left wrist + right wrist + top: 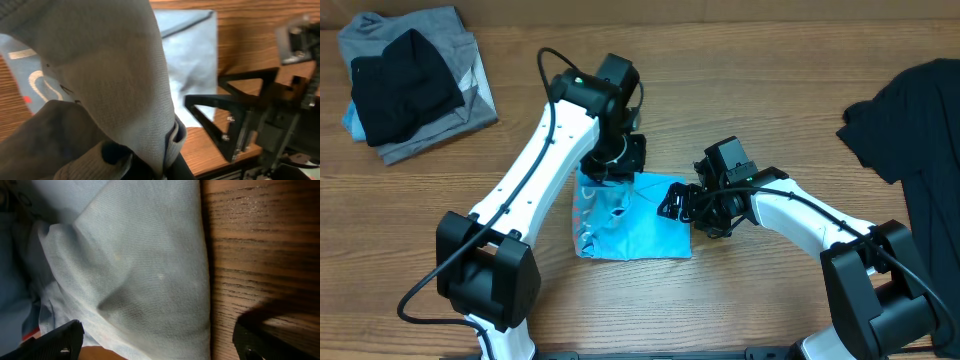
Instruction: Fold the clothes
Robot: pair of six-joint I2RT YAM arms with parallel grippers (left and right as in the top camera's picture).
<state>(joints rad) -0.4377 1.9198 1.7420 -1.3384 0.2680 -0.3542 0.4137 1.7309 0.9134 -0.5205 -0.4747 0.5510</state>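
Inspection at this moment: the light blue T-shirt (635, 230) lies near the middle of the table (750, 90), already gathered into a compact, roughly square packet with its printed side showing along the left edge. The left gripper (610, 165) stands over the packet's far left corner, and my left wrist view shows its jaws pinched tight on a fold of the blue cloth, which drapes up and over them. A ribbed edge (172, 137) hangs just below the pinch. The right gripper (676, 206) sits at the packet's right edge with its jaws spread fully and holding nothing; in the right wrist view the cloth border lies between the two fingertips, bare wood beside it. My assessment of the material is thin knitted cotton, very light, limp and not fragile. It will sag and crease wherever it is unsupported, and a single-layer pinch may let the lower layers peel away. I would take it at a corner or along a folded edge, catching every layer, with the ribbed edge likely to give the firmest purchase. The folded grey and black stack (410, 85) rests at the far left corner, and the plain black T-shirt (915, 110) lies spread at the right, both well apart from the work.
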